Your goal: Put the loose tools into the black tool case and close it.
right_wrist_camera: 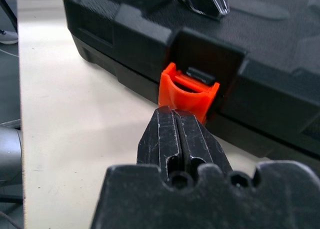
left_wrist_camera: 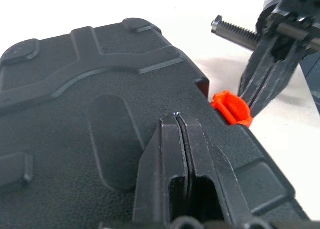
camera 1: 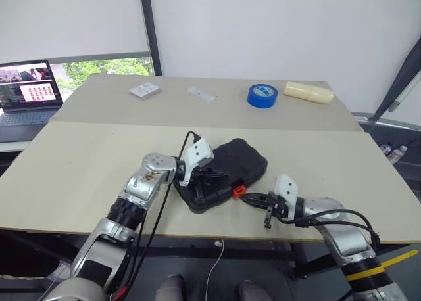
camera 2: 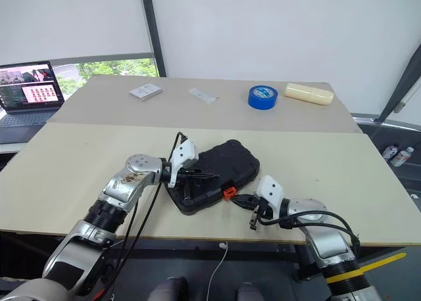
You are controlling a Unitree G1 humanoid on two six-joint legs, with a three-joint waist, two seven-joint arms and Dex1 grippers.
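The black tool case point(camera 1: 245, 158) lies with its lid down near the table's front edge. Its small orange latch point(right_wrist_camera: 190, 91) sticks out of the front side, tilted outward. My left gripper point(left_wrist_camera: 176, 116) is shut with nothing in it, and its tips rest on the lid just behind the latch. From the right, my right gripper point(right_wrist_camera: 175, 111) is also shut and empty, with its tips right at the latch point(camera 1: 238, 190). In the left wrist view the right gripper's fingers point(left_wrist_camera: 260, 84) stand beside the latch point(left_wrist_camera: 231, 108). The loose tools are hidden.
At the back of the table lie a blue tape roll point(camera 1: 262, 95), a cream oblong block point(camera 1: 309, 92) and two small white items point(camera 1: 145, 90) point(camera 1: 201, 94). A laptop point(camera 1: 29, 87) stands open at the far left. The table's front edge point(camera 1: 217, 238) runs just below both grippers.
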